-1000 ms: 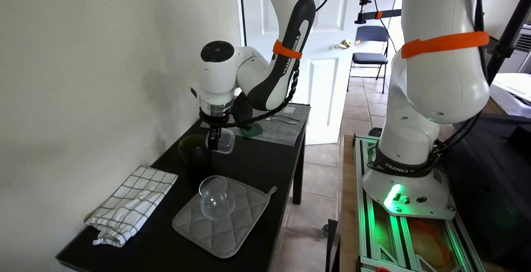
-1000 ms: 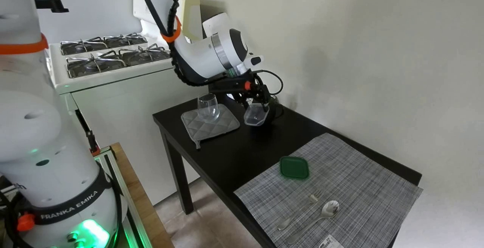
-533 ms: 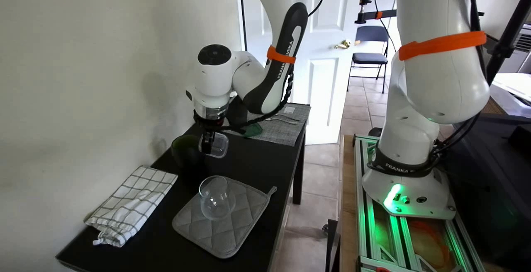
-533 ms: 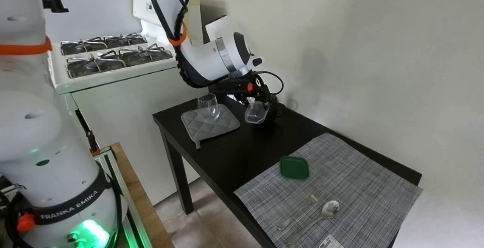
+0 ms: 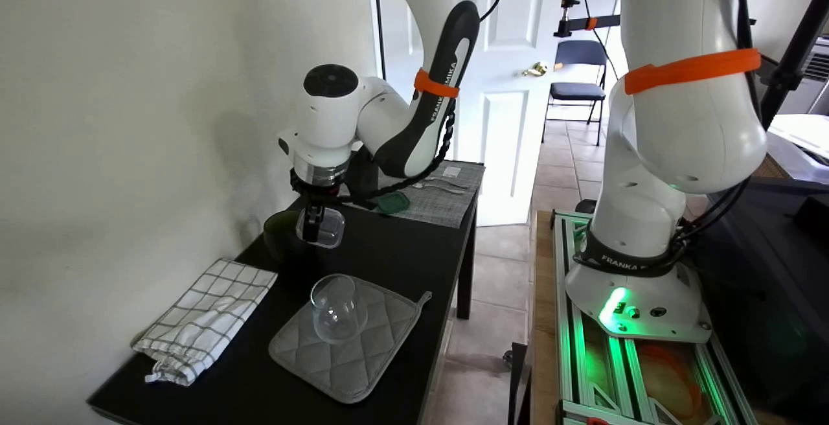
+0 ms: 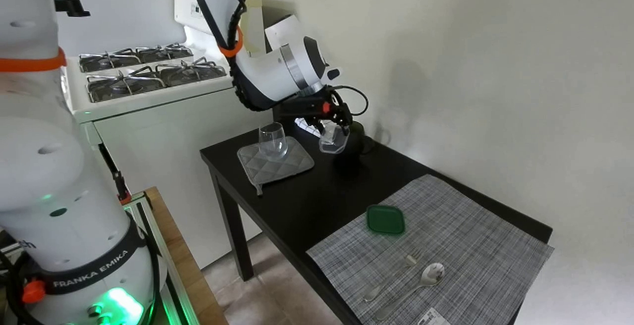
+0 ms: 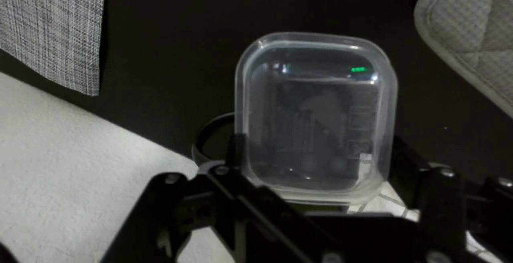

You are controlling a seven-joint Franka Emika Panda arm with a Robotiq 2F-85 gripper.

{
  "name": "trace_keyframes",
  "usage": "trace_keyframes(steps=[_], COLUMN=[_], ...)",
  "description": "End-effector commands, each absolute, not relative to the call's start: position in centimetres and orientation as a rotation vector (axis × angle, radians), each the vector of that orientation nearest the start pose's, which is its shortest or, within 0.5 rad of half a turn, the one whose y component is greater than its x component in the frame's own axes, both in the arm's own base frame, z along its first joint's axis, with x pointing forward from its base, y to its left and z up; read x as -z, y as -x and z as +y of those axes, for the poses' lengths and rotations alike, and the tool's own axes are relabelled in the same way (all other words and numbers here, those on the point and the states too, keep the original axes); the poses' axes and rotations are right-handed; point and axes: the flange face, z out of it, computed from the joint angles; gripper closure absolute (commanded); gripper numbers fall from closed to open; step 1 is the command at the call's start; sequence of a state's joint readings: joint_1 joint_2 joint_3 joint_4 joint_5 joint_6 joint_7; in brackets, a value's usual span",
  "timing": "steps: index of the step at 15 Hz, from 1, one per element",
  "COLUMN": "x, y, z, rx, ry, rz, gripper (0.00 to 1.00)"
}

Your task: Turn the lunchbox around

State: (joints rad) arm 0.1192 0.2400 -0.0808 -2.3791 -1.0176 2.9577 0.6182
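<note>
Clear lunchbox (image 7: 316, 112); between gripper (image 7: 317, 144) jaws

Both exterior views look down on the black table (image 6: 322, 208).

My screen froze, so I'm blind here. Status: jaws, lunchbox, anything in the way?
Jaws closed on the lunchbox, one finger each side. Appears held above the table. Dark mug close by, possible snag; contact unclear.

Lunchbox (image 7: 314, 110): we count one
Green lid (image 6: 386, 219): one
Stemless glass (image 5: 339, 311): one
Potholder (image 5: 350, 373): one
Mug (image 5: 280, 238): one
Checked towel (image 5: 208, 317): one
Placemat (image 6: 478, 236): one
Fork (image 6: 393, 276): one
Spoon (image 6: 417, 288): one
</note>
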Motion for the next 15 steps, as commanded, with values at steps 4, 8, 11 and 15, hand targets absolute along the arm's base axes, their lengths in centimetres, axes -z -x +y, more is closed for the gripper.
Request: trace_keyframes(steps=[4, 8, 11, 15], x=[-23.6, -22.9, -22.5, -22.1], y=[-51.8, -52.1, -52.1, -51.6], z=[6.4, 6.4, 6.4, 6.6], rx=[0.703, 0.687, 0.674, 0.622], ry=[3.243, 3.243, 3.247, 3.26], rz=[-0.599, -0.601, -0.6, -0.606], gripper=[0.19, 0.0, 0.0, 0.0])
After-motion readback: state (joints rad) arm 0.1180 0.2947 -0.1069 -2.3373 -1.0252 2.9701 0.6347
